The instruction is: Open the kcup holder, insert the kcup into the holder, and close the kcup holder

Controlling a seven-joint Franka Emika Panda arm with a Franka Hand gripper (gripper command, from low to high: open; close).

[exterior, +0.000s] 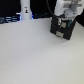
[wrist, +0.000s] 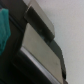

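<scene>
No kcup holder shows on the white table (exterior: 35, 55) in the exterior view. My gripper (exterior: 63, 21) is the black shape at the back right; its fingers are too blurred to read. In the wrist view my gripper's black fingers fill much of the frame very close up, with two greyish rectangular pads. A teal patch (wrist: 4, 30) shows at the picture's edge; I cannot tell whether it is the kcup. No slide-out tray shows.
A white bottle-shaped object (exterior: 25, 10) stands at the back on the exterior view's left, against a dark background. The white arm (exterior: 66, 7) comes down from the upper right.
</scene>
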